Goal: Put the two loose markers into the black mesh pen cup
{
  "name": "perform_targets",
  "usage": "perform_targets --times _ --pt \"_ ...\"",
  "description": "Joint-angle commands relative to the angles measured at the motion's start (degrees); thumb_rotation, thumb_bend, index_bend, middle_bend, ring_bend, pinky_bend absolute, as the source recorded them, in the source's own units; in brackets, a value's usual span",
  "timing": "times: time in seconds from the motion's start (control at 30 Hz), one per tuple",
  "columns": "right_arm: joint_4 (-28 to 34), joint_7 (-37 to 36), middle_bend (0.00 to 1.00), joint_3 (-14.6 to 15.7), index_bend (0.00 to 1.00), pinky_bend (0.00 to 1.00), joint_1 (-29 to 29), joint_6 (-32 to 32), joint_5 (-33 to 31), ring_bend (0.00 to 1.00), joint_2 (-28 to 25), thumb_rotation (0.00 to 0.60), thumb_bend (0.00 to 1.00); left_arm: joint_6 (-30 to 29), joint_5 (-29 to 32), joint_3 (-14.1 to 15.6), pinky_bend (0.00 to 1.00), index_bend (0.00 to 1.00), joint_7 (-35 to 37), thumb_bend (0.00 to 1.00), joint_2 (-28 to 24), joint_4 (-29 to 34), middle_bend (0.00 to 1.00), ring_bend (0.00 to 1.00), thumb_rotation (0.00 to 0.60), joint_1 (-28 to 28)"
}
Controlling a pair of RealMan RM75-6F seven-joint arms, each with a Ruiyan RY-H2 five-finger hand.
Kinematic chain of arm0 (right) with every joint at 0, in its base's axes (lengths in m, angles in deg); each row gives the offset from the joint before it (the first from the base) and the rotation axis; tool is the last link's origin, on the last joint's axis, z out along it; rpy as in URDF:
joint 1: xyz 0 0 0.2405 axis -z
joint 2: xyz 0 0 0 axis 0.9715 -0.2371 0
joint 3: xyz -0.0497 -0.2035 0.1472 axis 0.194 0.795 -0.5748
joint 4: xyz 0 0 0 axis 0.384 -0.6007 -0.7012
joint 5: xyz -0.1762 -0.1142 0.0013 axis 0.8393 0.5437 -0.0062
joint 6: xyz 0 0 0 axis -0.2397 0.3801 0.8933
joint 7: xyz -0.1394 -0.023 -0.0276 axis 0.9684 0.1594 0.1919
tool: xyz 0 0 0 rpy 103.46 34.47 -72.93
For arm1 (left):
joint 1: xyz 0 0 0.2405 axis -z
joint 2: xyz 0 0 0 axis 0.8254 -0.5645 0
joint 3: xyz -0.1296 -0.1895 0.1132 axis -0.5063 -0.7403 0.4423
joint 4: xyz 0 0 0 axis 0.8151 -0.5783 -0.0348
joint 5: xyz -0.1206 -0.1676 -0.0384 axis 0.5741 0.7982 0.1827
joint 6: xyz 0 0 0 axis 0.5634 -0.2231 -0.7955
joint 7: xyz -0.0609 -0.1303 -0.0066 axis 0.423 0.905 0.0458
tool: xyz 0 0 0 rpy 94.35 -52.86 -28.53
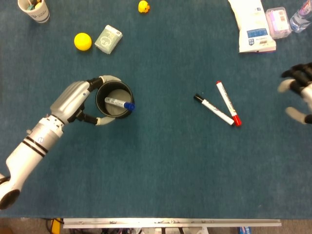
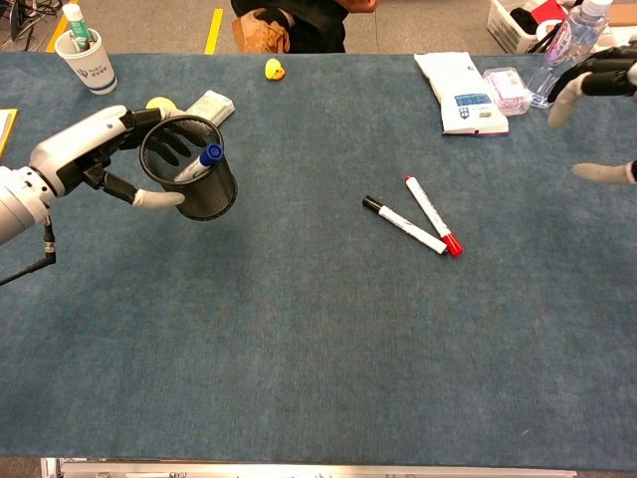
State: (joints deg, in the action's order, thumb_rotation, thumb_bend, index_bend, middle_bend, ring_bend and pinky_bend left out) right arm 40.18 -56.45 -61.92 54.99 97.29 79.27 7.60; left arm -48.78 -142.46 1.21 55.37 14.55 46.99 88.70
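My left hand [image 1: 78, 100] [image 2: 95, 149] grips the black mesh pen cup [image 1: 114, 100] [image 2: 189, 181] and holds it lifted off the table. A blue-capped marker [image 1: 120, 103] [image 2: 199, 162] leans inside the cup. Two loose markers lie on the blue table right of centre: a black-capped one [image 1: 213, 109] [image 2: 403, 224] and a red-capped one [image 1: 228, 103] [image 2: 432, 214], their lower ends touching. My right hand [image 1: 299, 92] [image 2: 597, 100] hovers at the right edge, open with fingers spread, well right of the markers.
A yellow ball [image 1: 83, 41], a small green box [image 1: 108, 39] and a paper cup [image 1: 34, 9] sit at the far left. A yellow duck [image 1: 143, 6] is at the back. A white packet [image 1: 253, 24], a pink box [image 1: 278, 22] and a water bottle [image 2: 567, 40] are far right.
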Motion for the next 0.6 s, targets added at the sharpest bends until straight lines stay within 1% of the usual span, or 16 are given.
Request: perform_targets --times 0.03,0.17,0.3,0.4,0.5,0.6 --pt "-1.70 1.35 0.34 0.62 0.45 0.25 -2.68 -3.09 1.37 0.23 2.77 0.600 0.17 -0.90 -0.85 0.64 0.31 0.36 -1.24 0.22 -1.24 1.85 0.41 0.36 0.600 -0.37" --pt "-5.67 3.57 0.34 1.42 0.46 0.25 -4.83 -4.88 3.70 0.23 5.92 0.600 0.17 -1.60 -1.35 1.01 0.31 0.36 -2.88 0.22 -2.35 3.60 0.41 0.36 0.600 -0.58" --pt "-11.20 4.91 0.34 2.31 0.47 0.25 -5.68 -3.68 6.41 0.24 9.21 0.600 0.17 -1.98 -1.35 1.59 0.31 0.36 -3.93 0.22 -3.02 4.67 0.41 0.36 0.600 -1.05" --pt "-14.97 6.17 0.34 3.63 0.47 0.26 -6.14 -2.52 9.09 0.22 11.33 0.600 0.17 -2.13 -1.10 1.86 0.31 0.36 -4.31 0.22 -3.38 5.21 0.41 0.36 0.600 -1.38" --pt "-17.42 6.66 0.34 4.64 0.47 0.22 -6.51 -1.63 10.77 0.20 13.07 0.600 0.17 -2.43 -0.98 2.00 0.31 0.36 -4.65 0.22 -3.61 5.50 0.41 0.36 0.600 -1.67" --pt "-19.43 6.43 0.34 5.08 0.47 0.18 -6.98 -1.59 11.02 0.19 14.69 0.600 0.17 -2.66 -0.86 2.16 0.31 0.36 -4.76 0.22 -3.78 5.60 0.41 0.36 0.600 -1.95"
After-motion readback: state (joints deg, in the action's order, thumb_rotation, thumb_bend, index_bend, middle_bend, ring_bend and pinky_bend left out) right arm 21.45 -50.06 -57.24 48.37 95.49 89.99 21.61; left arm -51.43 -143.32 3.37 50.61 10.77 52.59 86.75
